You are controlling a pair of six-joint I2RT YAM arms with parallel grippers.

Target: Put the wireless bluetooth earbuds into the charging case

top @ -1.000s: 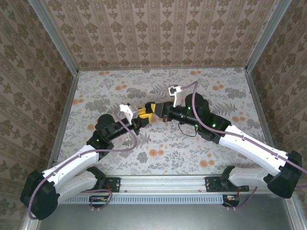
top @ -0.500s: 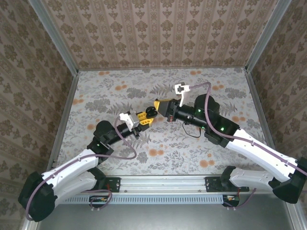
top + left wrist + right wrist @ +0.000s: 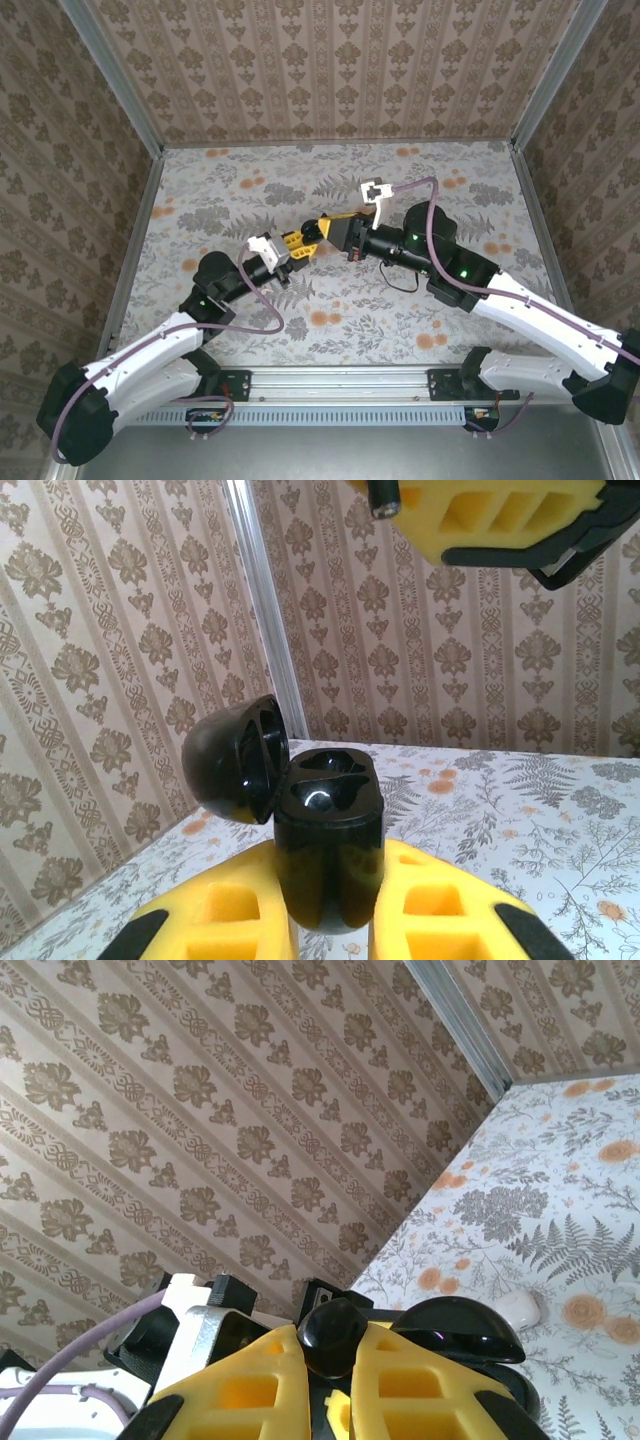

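Charging case (image 3: 330, 860) between left fingers (image 3: 435, 910), earbud (image 3: 335, 1335) between right

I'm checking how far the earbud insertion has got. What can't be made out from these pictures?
- Earbud: right wrist view, the yellow fingers cover its lower part.
- Charging case sockets: left wrist view, dark and glossy, contents unclear.
- White object on the table: right wrist view, small and blurred, by the lid.
- Top view: both black items too small.

Black charging case (image 3: 328, 840) stands upright, lid open, black earbud (image 3: 333, 1336) nearby.
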